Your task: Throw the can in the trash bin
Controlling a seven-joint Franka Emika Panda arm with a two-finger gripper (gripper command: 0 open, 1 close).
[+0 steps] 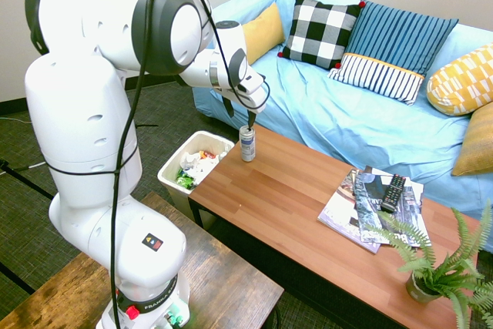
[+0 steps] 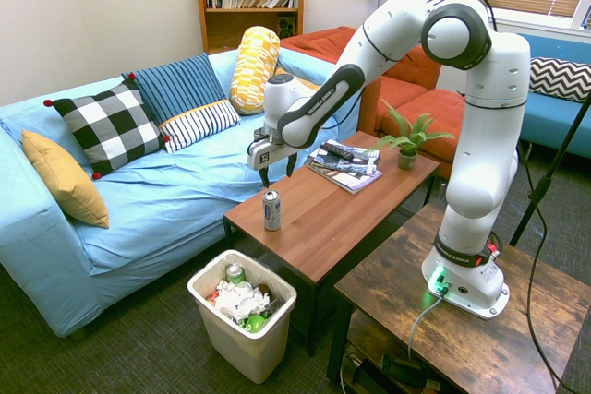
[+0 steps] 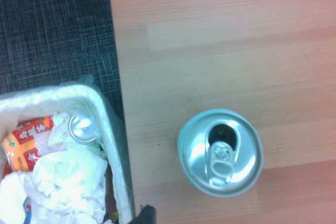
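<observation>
1. Bin (image 1: 187,161) is seen on the floor just beside the table (image 1: 308,221) end, lower than its top; it is lined with a bag and filled with paper and wrappers, with another can (image 2: 235,272) lying among them.
2. Can (image 1: 247,144) is stood upright on the table, near the corner closest to the bin, opened top showing in the wrist view (image 3: 220,152).
3. Gripper (image 1: 250,119) is held just above the can, pointed straight down, fingers spread apart; nothing is pinched, and no contact with the can is seen (image 2: 276,170).
4. Sofa (image 1: 362,121) is placed behind the table, draped in light blue, with checked, striped and yellow cushions laid on it.
5. Magazines (image 1: 362,202) are stacked further along the table, well apart from the can, with a remote (image 1: 394,191) laid on top.
6. Plant (image 1: 435,267) is potted at the table's far end from the bin.
</observation>
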